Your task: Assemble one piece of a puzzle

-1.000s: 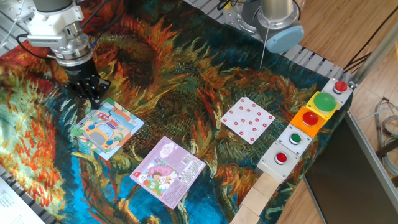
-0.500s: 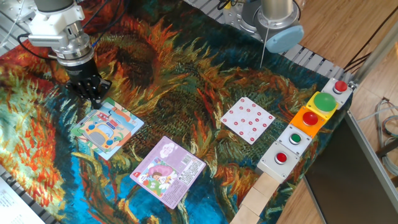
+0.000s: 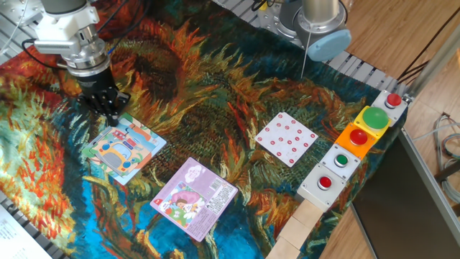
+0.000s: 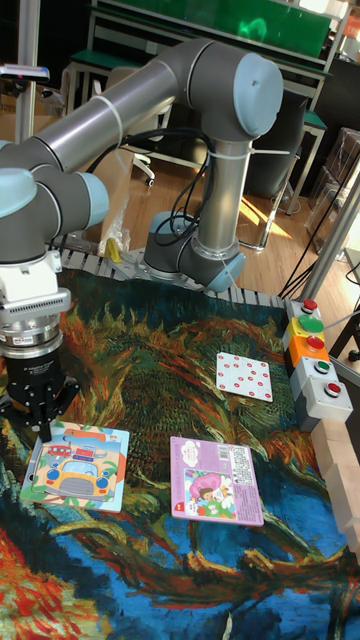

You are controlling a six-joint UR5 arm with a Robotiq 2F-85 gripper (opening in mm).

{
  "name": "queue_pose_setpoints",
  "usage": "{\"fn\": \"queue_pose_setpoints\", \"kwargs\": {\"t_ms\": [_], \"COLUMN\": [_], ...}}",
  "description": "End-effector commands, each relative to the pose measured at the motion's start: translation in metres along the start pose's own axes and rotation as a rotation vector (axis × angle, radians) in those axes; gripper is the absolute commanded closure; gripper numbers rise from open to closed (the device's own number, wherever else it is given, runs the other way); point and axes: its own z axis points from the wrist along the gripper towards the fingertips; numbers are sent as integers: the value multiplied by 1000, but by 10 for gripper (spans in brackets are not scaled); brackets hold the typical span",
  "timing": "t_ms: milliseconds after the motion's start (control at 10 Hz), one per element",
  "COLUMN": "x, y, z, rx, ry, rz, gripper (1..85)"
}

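Item: gripper (image 3: 111, 117), single arm, black two-finger type, standing vertical with its tips down at the far corner of the puzzle (image 3: 123, 149); fingers read as drawn close together, but whether they pinch a piece or merely press on one cannot be told, as the tips hide that spot in both views. Item: puzzle, flat square board, pale blue and green with an orange vehicle, lying flat on the left part of the patterned cloth (image 3: 215, 93), well back from the front edge; in the tall fixed view the gripper (image 4: 42, 428) meets its far-left corner (image 4: 77, 465). Item: purple-pink square puzzle (image 3: 194, 198), lying just right of and nearer than the first, apart from it, untouched. Item: white card with red dots (image 3: 286, 139), well to the right, apart. Item: button box row (image 3: 356, 144) along the right edge of the table, with red and green buttons. Progress, as a judgement: the board looks nearly whole; the work appears to be at the seating of one corner piece. Left to do: confirm the piece lies flush, release, and lift clear.
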Motion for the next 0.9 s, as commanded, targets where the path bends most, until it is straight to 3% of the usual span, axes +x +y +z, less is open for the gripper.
{"fn": "queue_pose_setpoints", "kwargs": {"t_ms": [0,800], "x": [-2,-6], "y": [0,4], "z": [-1,3], "rx": [-1,-3], "ry": [-11,-25], "rz": [8,18], "gripper": [843,843]}}
